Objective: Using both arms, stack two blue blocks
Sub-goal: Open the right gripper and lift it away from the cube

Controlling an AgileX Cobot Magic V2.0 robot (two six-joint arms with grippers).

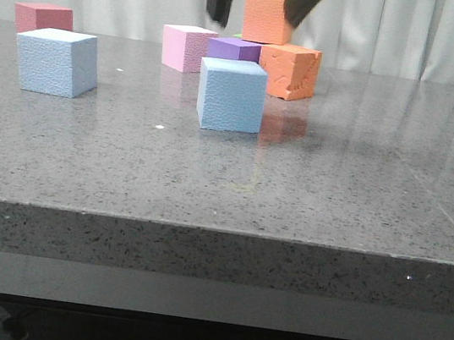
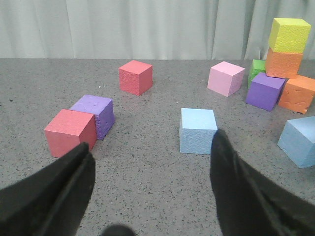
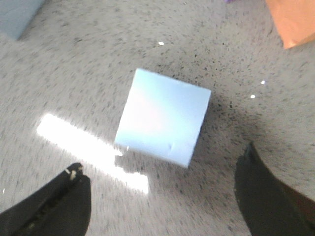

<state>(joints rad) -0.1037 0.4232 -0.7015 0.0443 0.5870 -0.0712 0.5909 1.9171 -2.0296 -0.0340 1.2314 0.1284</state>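
Note:
Two pale blue blocks rest on the grey table: one at the left (image 1: pixel 55 61) and one in the middle (image 1: pixel 231 95). My right gripper (image 1: pixel 256 19) hangs open above the middle block, its dark fingers at the top of the front view. In the right wrist view this block (image 3: pixel 162 115) lies below and between the spread fingers of the gripper (image 3: pixel 162 160), untouched. My left gripper (image 2: pixel 151 140) is open and empty, out of the front view. The left block (image 2: pixel 198 130) sits just ahead of its right finger (image 2: pixel 231 167). The middle block (image 2: pixel 300 140) shows at that view's right edge.
Behind the middle block stand a pink cube (image 1: pixel 187 47), a purple cube (image 1: pixel 234 49), an orange cube (image 1: pixel 289 71) and a yellow-on-orange stack (image 1: pixel 268 9). A red cube (image 1: pixel 43 18) sits far left. Another red cube (image 2: pixel 70 132) and purple cube (image 2: pixel 96 115) lie near my left gripper.

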